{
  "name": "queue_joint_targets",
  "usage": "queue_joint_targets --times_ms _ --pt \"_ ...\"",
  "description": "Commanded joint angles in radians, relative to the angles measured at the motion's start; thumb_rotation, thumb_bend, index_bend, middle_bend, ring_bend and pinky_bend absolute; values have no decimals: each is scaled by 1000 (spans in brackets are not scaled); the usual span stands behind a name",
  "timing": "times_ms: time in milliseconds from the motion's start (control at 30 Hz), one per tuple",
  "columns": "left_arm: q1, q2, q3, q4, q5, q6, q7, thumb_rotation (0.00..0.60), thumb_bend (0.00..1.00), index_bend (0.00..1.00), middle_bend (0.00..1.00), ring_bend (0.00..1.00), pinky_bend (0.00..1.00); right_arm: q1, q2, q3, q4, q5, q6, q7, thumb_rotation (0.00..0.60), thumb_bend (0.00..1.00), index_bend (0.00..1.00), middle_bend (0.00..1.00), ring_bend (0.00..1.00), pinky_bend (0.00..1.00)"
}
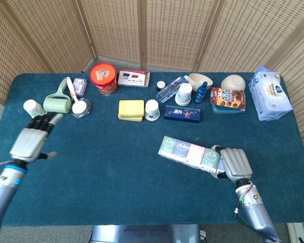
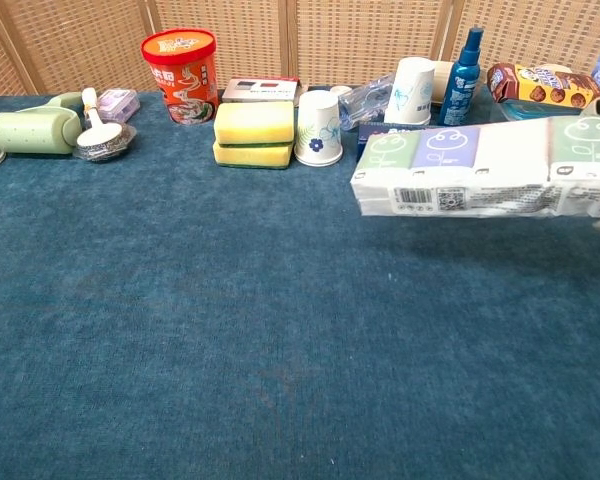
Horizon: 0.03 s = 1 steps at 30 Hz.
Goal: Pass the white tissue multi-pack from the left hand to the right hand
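On the right side of the blue table, your right hand grips one end of the white tissue multi-pack, fingers on its far side and thumb on its near side. The pack juts out leftward from that hand, roughly level, and in the chest view it hangs clear above the cloth with its barcode side facing the camera; there only the tips of the holding hand show at the right edge. Your left hand is well apart from the pack, over the near left part of the table, fingers spread and straight, holding nothing. Just beyond its fingertips stands a white paper cup, with a green lint roller beside that. Along the far side sit a red tub, a stack of yellow sponges, a flowered cup, a dark blue box, a blue bottle, a snack bag and a pale blue tissue pack at the far right corner.
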Motion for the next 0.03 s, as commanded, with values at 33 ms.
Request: queue_joint_targets --times_ms 33 --pt "71 25 44 113 78 54 -116 600 0 0 0 0 49 0 -2 1 3 -2 0 2 600 542 585 669 626 833"
